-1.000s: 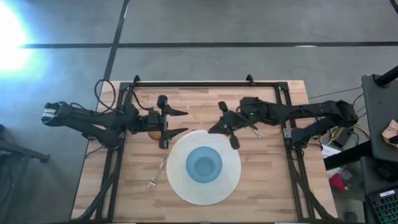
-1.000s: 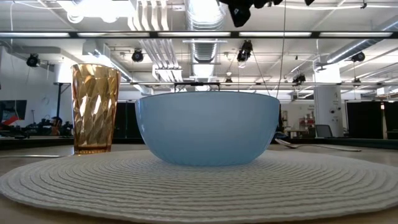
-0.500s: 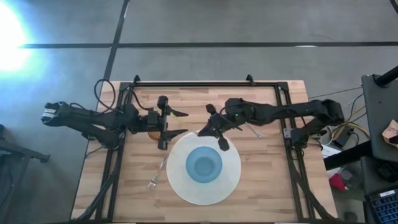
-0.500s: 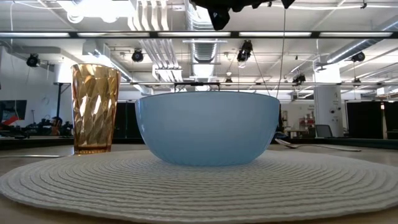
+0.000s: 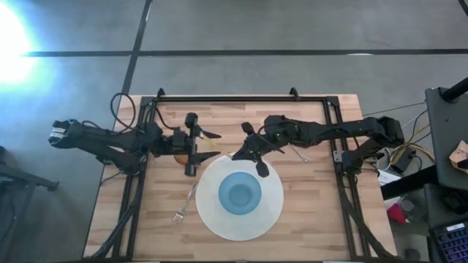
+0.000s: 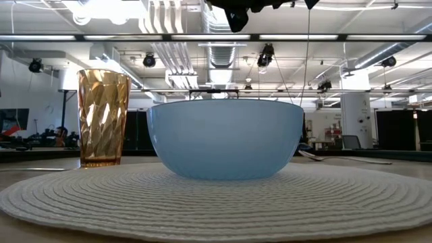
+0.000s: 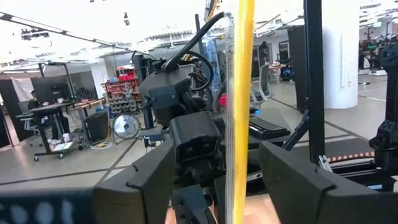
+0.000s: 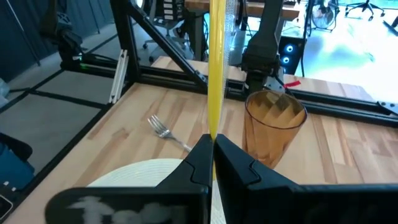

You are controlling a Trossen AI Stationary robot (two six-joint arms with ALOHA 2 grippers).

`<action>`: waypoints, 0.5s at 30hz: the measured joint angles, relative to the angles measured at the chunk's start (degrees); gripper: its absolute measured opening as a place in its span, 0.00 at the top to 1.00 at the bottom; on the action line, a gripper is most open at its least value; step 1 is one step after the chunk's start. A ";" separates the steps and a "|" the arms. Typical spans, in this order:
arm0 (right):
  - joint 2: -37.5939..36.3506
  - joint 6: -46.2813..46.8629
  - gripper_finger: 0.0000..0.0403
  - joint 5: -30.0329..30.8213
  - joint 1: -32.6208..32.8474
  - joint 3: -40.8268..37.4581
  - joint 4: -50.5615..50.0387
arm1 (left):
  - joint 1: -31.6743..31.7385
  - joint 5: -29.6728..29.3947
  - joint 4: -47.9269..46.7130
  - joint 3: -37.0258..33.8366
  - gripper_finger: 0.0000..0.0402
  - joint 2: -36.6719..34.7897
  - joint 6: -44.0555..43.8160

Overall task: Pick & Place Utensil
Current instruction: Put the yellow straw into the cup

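The right gripper [image 5: 235, 153] jaws are clamped on a yellow straw [image 8: 217, 68], held upright just beside the amber cup [image 8: 274, 127]. The left gripper [image 5: 212, 145] jaws stand apart around it.

Bright overhead light, glare on the floor [image 5: 11, 40], blurred near hands.

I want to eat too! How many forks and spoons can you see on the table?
2. A fork lies on the wood left of the round placemat. A spoon lies on the wood at the mat's upper right, under the right arm. More could be hidden under the arms.
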 joint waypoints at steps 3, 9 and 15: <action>0.23 0.02 0.98 0.00 0.00 0.00 0.00 | 0.01 1.69 0.00 0.04 0.55 0.00 0.34; 0.79 0.16 0.98 0.46 -0.02 -0.07 -0.09 | 0.00 4.56 0.02 0.09 0.73 0.02 0.48; 0.79 0.17 0.98 0.48 -0.02 -0.07 -0.07 | 0.02 4.50 0.08 0.09 0.88 0.02 1.36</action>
